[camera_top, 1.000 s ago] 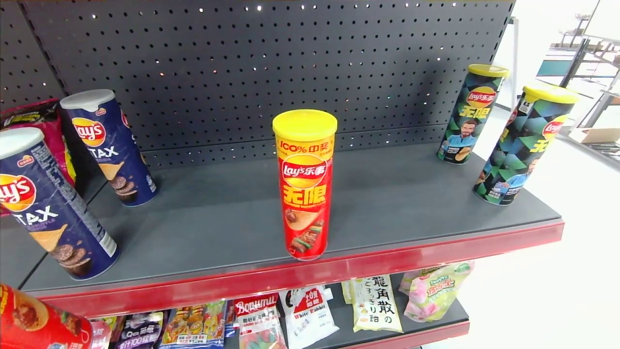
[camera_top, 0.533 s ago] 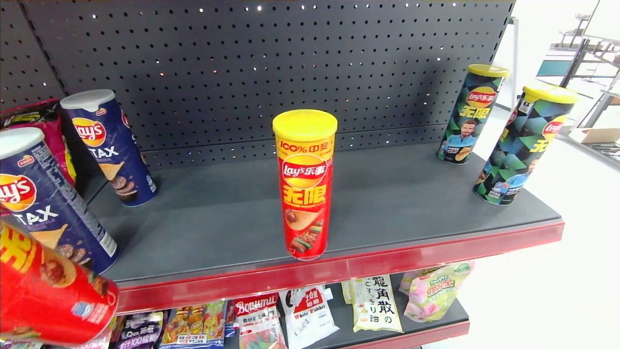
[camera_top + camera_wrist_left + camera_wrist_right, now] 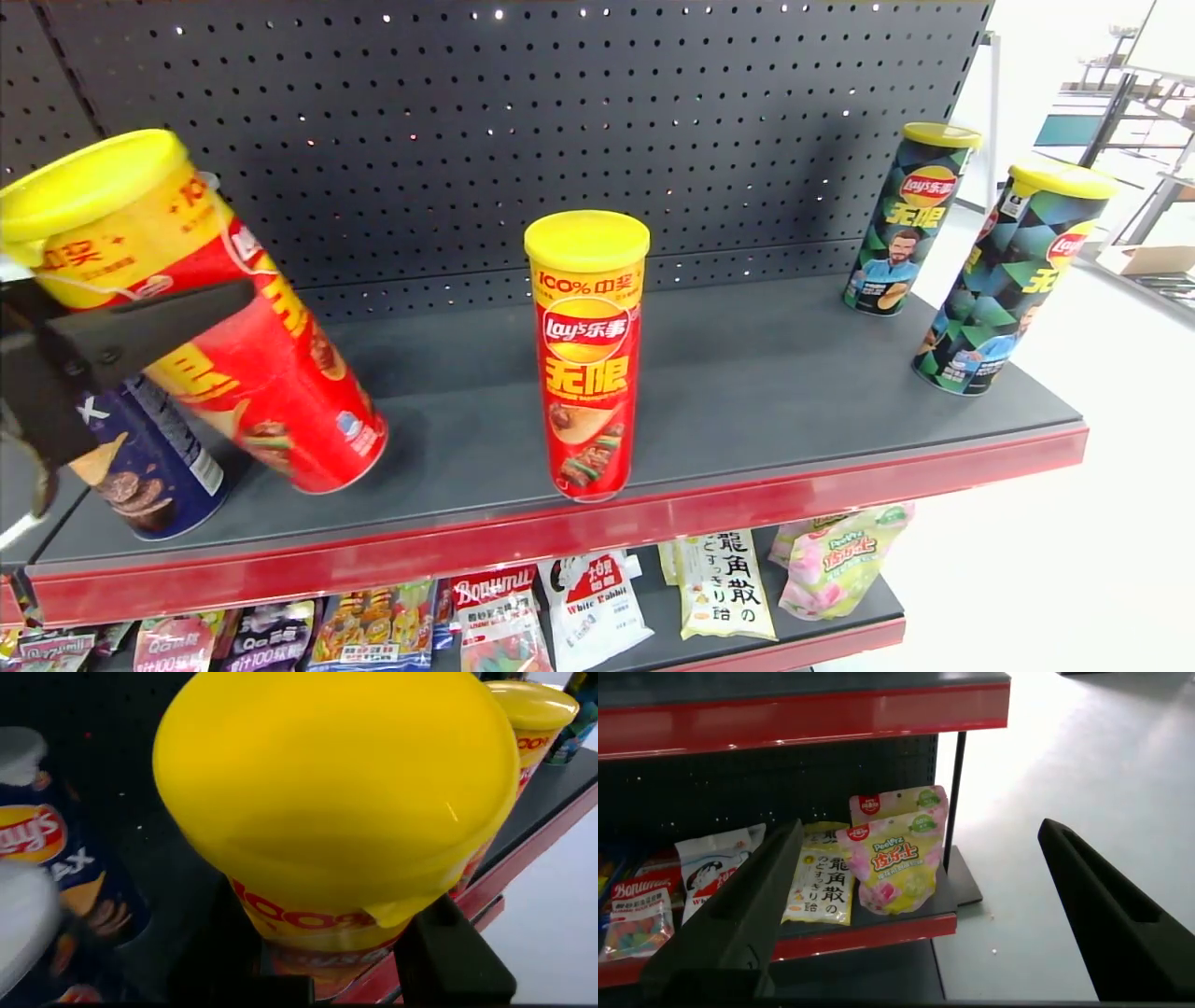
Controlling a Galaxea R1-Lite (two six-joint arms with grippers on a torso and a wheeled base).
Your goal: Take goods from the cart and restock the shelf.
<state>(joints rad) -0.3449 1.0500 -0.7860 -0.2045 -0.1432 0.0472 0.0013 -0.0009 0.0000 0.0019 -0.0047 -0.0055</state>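
Now, top shelf tier (image 3: 747, 392) spans middle of head view. Red chip can (image 3: 271, 373), a second ago large at lower left corner in front of shelf lip, has risen to left of frame. It is tilted, yellow lid toward upper left, base low over deck; contact cannot be told. Dark blue can (image 3: 149, 457) sits just beside it at lower left. Standing red can (image 3: 583, 355) at centre is unmoved. Left gripper (image 3: 168, 317) is clamped on held can's upper body. Right gripper (image 3: 924, 905) is spread wide, empty, facing snack bags (image 3: 887, 859) on lower tier. Judgement: placement under way; uprighting and set-down outstanding.
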